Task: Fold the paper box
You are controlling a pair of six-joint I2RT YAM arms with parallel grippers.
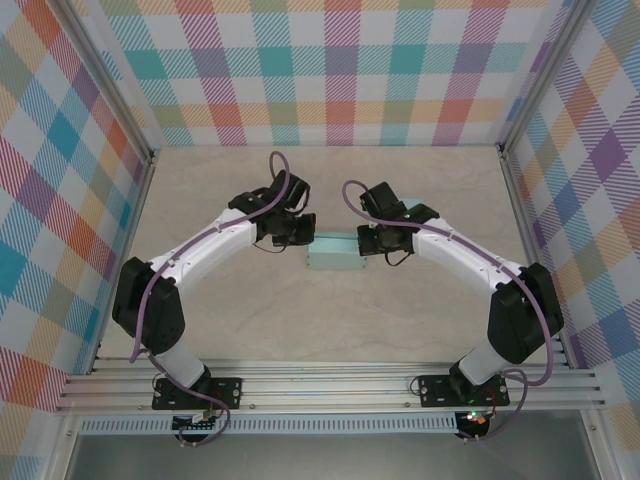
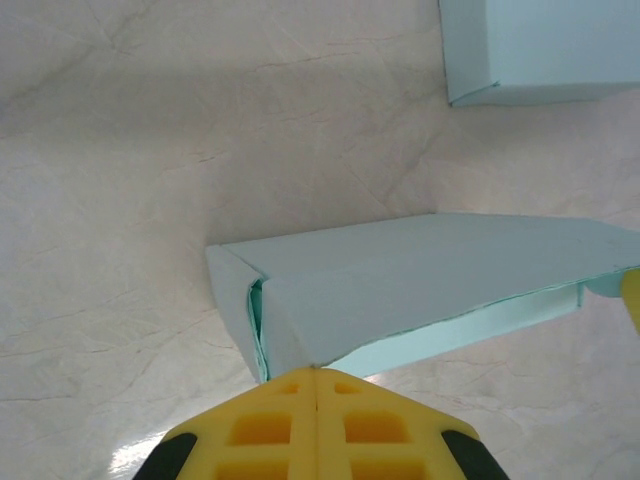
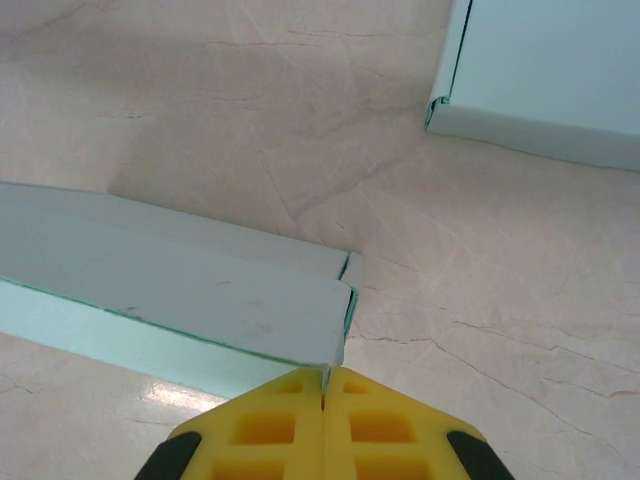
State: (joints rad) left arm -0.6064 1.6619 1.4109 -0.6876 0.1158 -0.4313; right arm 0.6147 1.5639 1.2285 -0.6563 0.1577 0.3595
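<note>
Pale-teal paper box [image 1: 335,252] lies mid-table between both arms. My left gripper [image 2: 317,382] and right gripper [image 3: 323,382] are clenched, box ends touching their tips at 12 o'clock; whether paper is pinched, I can't tell.

Pale mint paper box [image 1: 336,256], long and low, lies flat mid-table [image 1: 250,320], end folds gaping slightly
</note>
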